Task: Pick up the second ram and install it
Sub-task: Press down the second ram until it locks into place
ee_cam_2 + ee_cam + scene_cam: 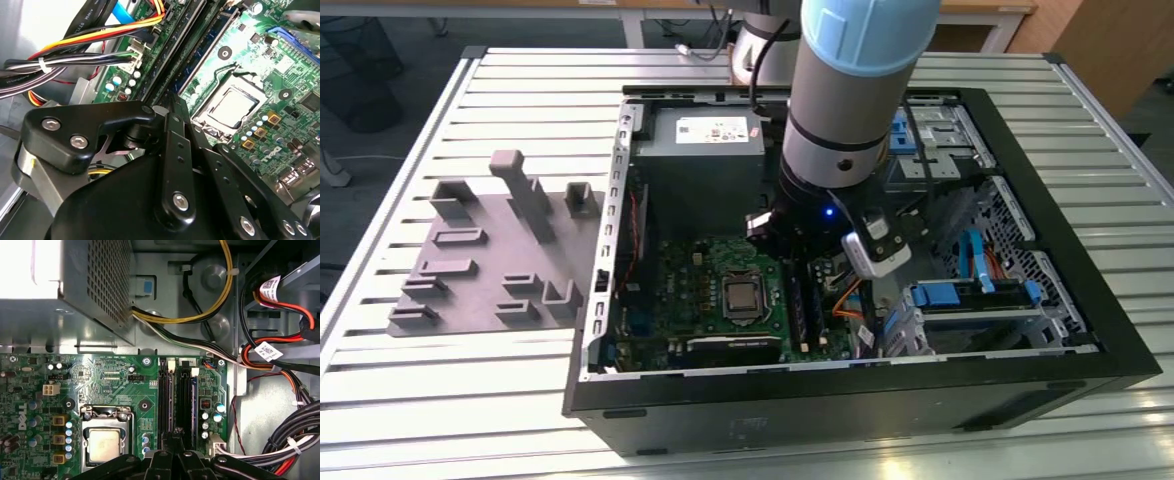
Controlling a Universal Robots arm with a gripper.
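Open computer case (1067,330) on a slatted metal surface (480,400). Tool (176,434) low over the motherboard's memory slots (167,400), fingers drawn together; grip on anything impossible to tell. Second ram (207,47) edge-on in a slot just beneath the fingertips, near the processor socket (104,442).

The claw (175,442) hides its fingertips behind its linkage.

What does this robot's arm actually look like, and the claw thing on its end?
The arm is a thick grey tube with a pale blue cap and a black joint band; a black cable runs beside it. Near its wrist glows a small blue light, with a silver camera block alongside. The gripper is matte black linkage bars joined by shiny silver screws.
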